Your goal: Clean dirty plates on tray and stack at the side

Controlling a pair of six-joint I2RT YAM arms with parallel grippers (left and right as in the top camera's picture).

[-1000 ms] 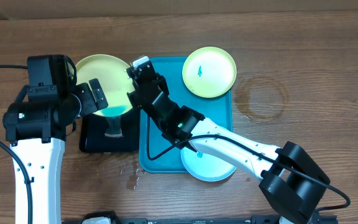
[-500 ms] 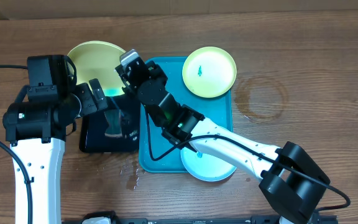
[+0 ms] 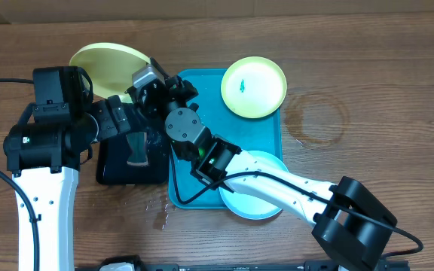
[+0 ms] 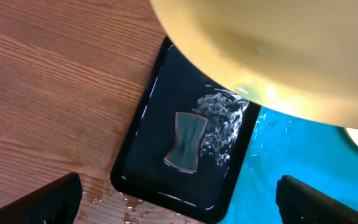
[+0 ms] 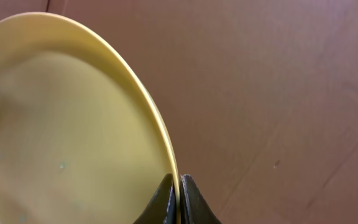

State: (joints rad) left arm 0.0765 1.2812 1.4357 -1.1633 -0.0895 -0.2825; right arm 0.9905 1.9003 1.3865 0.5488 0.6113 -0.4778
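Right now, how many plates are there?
3: yellow-green plate in the right gripper, off the tray; green plate on its far corner; blue plate at its near edge, partly covered.

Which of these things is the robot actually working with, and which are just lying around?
In the job: lime-green plate held by the right gripper; second lime-green plate; light blue plate; turquoise tray; black tray, catching water from the held plate.
Lying about: sponge in the black tray, perhaps for wiping; ring mark on the table.
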